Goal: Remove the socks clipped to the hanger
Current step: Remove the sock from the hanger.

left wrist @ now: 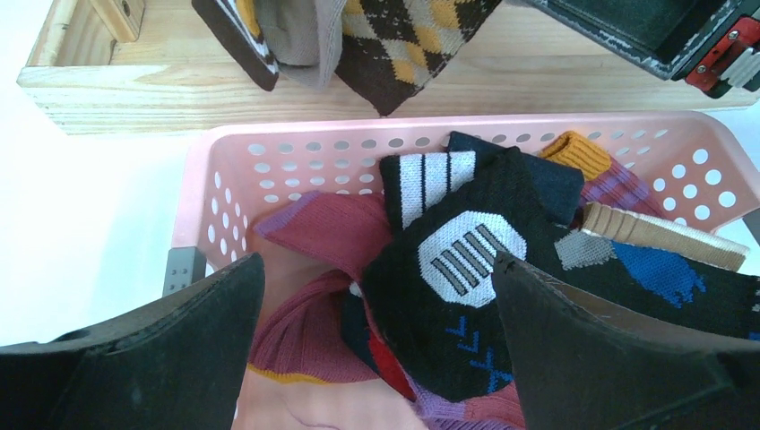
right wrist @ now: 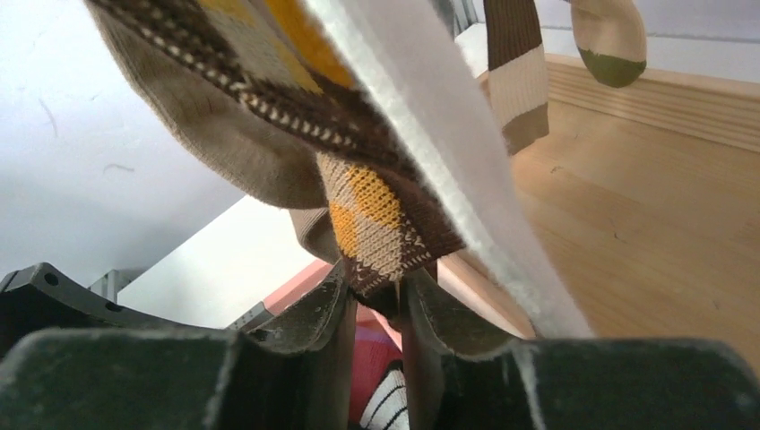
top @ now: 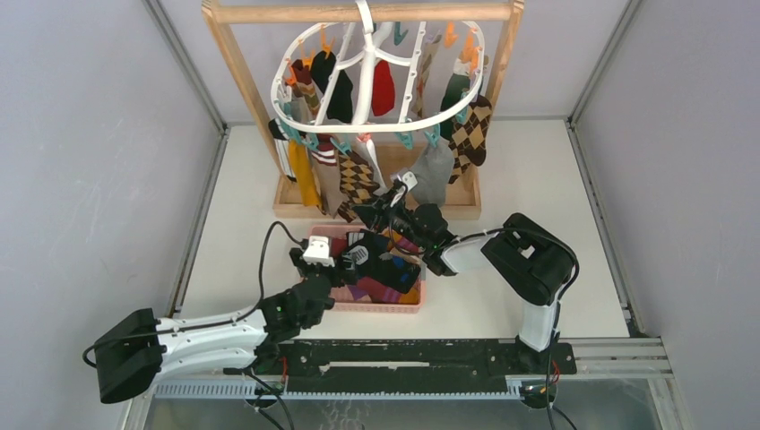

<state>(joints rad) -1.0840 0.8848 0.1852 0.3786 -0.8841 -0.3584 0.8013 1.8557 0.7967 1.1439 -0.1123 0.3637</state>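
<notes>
The white oval hanger (top: 366,90) hangs from the wooden frame with several socks clipped round it. A brown and yellow argyle sock (top: 357,179) dangles at the front. My right gripper (top: 371,213) reaches up under it and its fingers are closing around the toe of the argyle sock (right wrist: 372,215); the right gripper (right wrist: 385,282) is still slightly open around that tip. A beige sock (right wrist: 224,152) hangs right behind it. My left gripper (left wrist: 376,264) hovers open over the pink basket (left wrist: 269,152), with a black sock bearing a white patch (left wrist: 466,255) lying below its fingers.
The pink basket (top: 394,306) holds several loose socks and sits just in front of the wooden frame's base (top: 296,210). Another argyle sock (top: 470,134) and a grey sock (top: 433,170) hang at the right. A white fabric edge (right wrist: 448,179) crosses the right wrist view.
</notes>
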